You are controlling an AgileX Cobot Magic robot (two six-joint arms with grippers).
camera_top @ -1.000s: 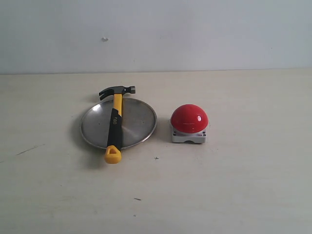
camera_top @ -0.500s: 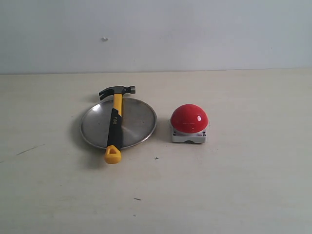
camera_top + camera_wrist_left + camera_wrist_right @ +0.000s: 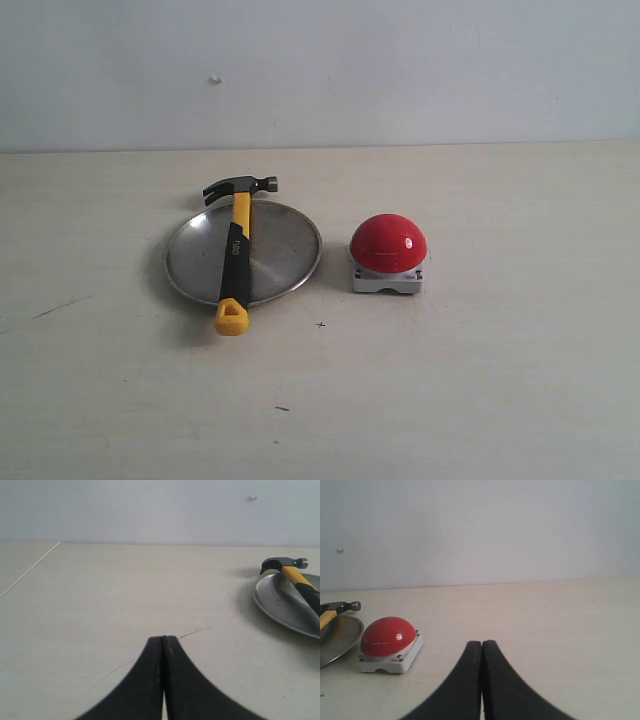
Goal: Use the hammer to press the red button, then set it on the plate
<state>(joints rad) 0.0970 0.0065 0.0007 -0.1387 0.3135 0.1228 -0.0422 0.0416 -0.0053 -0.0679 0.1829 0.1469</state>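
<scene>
Writing: you see white lettering on the black grip of the hammer (image 3: 236, 255), but it is too small to read.
Hammer: it lies across the plate (image 3: 290, 245), dark head past the far rim, yellow looped end overhanging the near rim.
Plate contents: the hammer handle only.
Red button (image 3: 388, 242): it sits on its grey-white base just beside the plate, on the side of your right arm, apart from the rim.
Surroundings: a pale table (image 3: 480, 380) with a dark scratch (image 3: 60, 307) and a small cross mark (image 3: 320, 324); a plain wall (image 3: 420, 70) behind.
Obstructions: nothing stands between your grippers and the hammer.
Left gripper (image 3: 163, 638): fingers pressed together, holding nothing, above bare table well apart from the plate.
Right gripper (image 3: 482, 642): fingers pressed together, empty, near the button.
</scene>
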